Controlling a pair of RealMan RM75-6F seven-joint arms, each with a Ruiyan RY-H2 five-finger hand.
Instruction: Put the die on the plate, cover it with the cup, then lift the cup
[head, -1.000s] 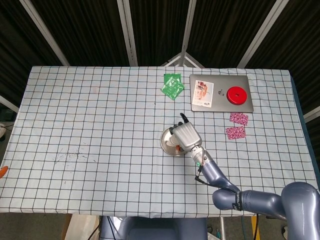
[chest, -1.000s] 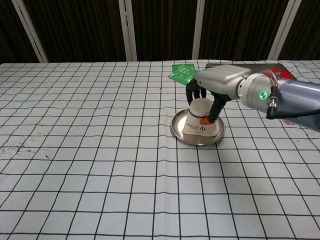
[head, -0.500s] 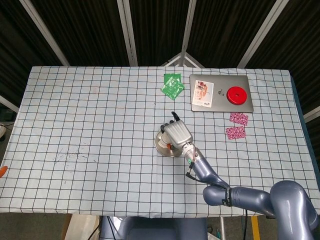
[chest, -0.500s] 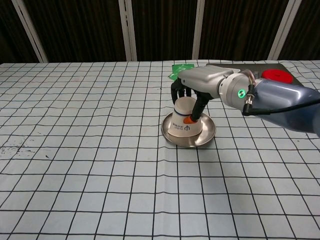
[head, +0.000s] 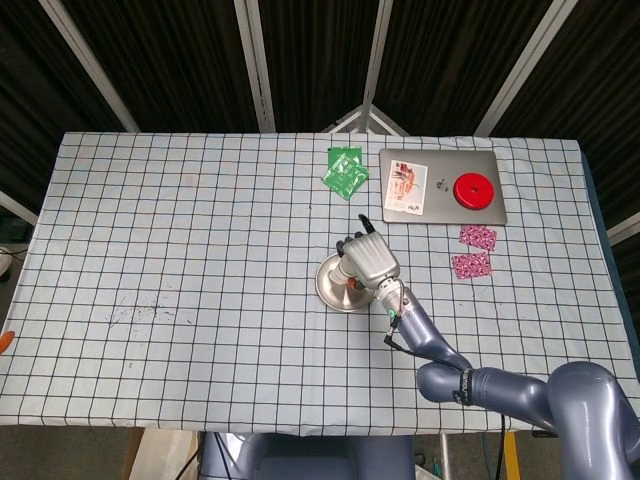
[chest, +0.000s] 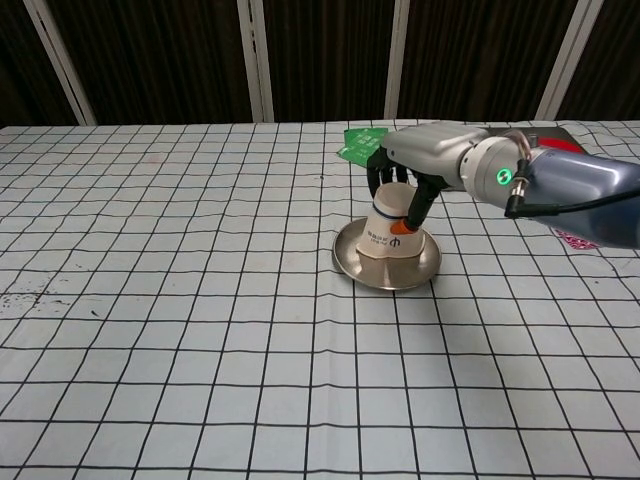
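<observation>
Right hand (chest: 418, 172) grasps inverted cup (chest: 392, 231) over plate (chest: 350, 268). Since 0.5 s ago: cup tilted, left rim raised; plate and hand shifted right. Die hidden. Left hand barely in view.

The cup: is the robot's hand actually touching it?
Touching. In the chest view the right hand wraps its fingers around the upside-down cup over the plate.

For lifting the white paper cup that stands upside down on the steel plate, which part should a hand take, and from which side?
Grip the white paper cup high on its tapered wall, near the closed base that faces up, coming from above. It narrows upward, so fingers wrap it there and stay off the round steel plate. The right hand already holds it this way, cup slightly tilted.
</observation>
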